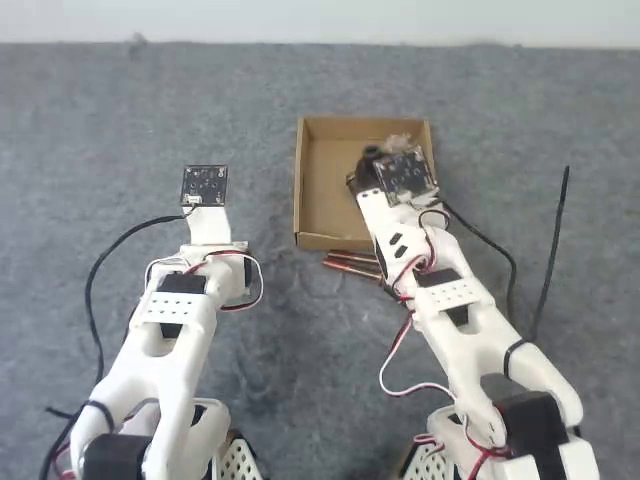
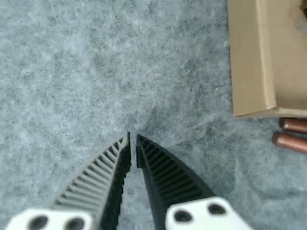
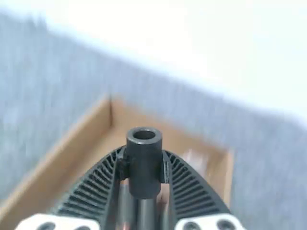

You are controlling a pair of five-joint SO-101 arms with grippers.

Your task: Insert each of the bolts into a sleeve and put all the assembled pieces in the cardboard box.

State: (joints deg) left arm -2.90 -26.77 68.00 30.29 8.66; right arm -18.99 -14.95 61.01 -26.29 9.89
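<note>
My right gripper is shut on a dark hollow sleeve, held upright above the open cardboard box; other grey pieces in the box show beneath the sleeve between the fingers. In the high view the right arm reaches over the cardboard box. Two copper-coloured pieces lie on the carpet against the box's near wall, also seen as copper-coloured pieces beside the box in the left wrist view. My left gripper is shut on nothing, low over bare carpet to the left of the box.
Grey carpet covers the whole table. A black cable runs along the right side, and another cable loops by the left arm. A pale wall edge runs along the back.
</note>
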